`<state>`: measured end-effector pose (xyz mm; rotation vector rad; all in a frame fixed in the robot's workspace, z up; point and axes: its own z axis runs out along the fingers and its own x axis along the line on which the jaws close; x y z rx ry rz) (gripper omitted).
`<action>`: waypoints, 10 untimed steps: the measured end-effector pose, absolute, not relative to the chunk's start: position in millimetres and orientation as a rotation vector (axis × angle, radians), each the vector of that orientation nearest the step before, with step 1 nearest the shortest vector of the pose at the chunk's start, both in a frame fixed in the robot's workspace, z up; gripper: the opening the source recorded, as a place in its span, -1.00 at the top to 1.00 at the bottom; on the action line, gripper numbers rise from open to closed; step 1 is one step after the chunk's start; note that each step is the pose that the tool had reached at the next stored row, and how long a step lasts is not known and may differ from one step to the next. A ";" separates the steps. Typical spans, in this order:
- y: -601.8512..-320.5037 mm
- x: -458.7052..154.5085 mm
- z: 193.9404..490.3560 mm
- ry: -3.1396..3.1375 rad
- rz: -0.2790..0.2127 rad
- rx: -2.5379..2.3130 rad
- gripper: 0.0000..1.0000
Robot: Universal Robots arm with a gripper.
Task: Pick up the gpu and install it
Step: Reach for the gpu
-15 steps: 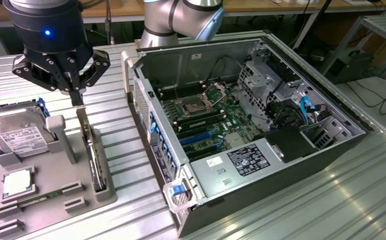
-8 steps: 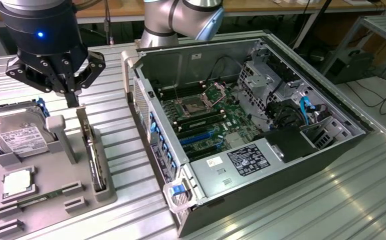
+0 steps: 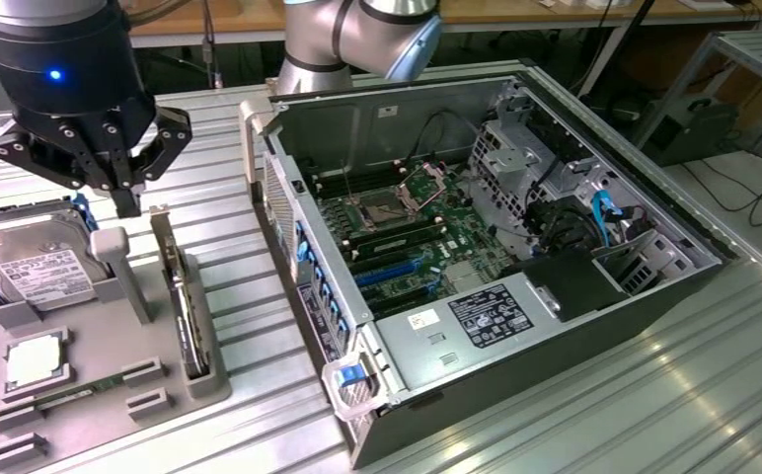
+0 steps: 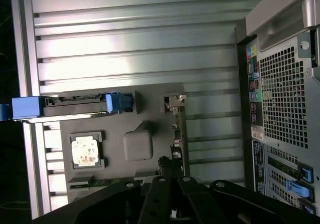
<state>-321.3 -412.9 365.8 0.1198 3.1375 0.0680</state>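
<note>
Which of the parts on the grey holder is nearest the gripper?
The gpu: the long dark card standing on edge, close by the gripper. The hard drive, square chip and memory stick lie farther off.

Nothing legible: print on the white label (image 3: 41, 267) near the tool (image 3: 125, 205) and on the black sticker (image 3: 490, 316) farther off is too small.
</note>
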 end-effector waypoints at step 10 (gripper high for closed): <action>-414.6 -332.7 364.1 3.139 0.068 0.120 0.79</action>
